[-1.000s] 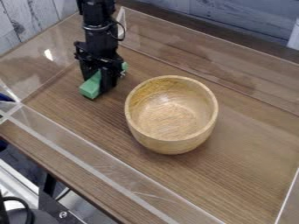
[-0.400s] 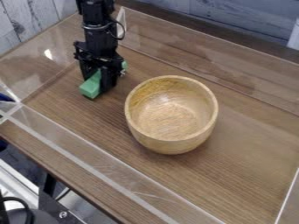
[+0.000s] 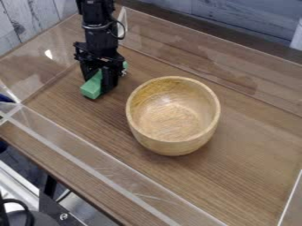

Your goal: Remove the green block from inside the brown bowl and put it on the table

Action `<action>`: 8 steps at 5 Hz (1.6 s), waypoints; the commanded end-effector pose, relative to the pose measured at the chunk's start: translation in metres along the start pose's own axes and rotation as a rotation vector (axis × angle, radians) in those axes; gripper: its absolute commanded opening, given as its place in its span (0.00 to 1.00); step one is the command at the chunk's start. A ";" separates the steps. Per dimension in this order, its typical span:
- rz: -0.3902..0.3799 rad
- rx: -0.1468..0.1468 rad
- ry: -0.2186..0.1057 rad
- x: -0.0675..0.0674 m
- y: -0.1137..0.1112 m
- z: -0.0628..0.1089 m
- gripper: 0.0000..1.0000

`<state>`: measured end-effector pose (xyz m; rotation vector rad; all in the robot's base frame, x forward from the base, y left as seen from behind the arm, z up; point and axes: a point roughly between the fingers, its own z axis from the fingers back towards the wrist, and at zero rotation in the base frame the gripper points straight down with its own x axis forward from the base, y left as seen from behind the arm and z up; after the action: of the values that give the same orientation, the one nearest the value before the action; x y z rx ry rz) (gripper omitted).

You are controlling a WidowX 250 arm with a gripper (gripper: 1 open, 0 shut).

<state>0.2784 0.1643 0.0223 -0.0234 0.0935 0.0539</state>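
The green block [image 3: 91,86] lies flat on the table [image 3: 248,106], left of the brown bowl [image 3: 174,114] and outside it. My gripper [image 3: 101,81] comes straight down over the block from the black arm at the top of the view. Its dark fingers [image 3: 115,76] sit on either side of the block's middle and are shut on it. The block's two ends poke out to the front left and back right of the fingers, and it touches or nearly touches the tabletop. The bowl sits upright in the middle with nothing inside it.
Clear acrylic walls [image 3: 71,146] run along the table's edges, with the front wall close to the bowl. A grey plank surface [image 3: 24,18] shows behind the far left corner. Bare tabletop lies right of and behind the bowl.
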 end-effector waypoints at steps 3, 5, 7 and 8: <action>0.036 0.006 -0.035 0.003 0.011 0.010 0.00; 0.049 -0.003 -0.038 0.001 0.011 0.014 1.00; 0.056 -0.017 -0.079 -0.001 0.008 0.036 1.00; 0.054 -0.024 -0.122 -0.002 0.004 0.057 1.00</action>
<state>0.2743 0.1606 0.0562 -0.0816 0.0418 0.1016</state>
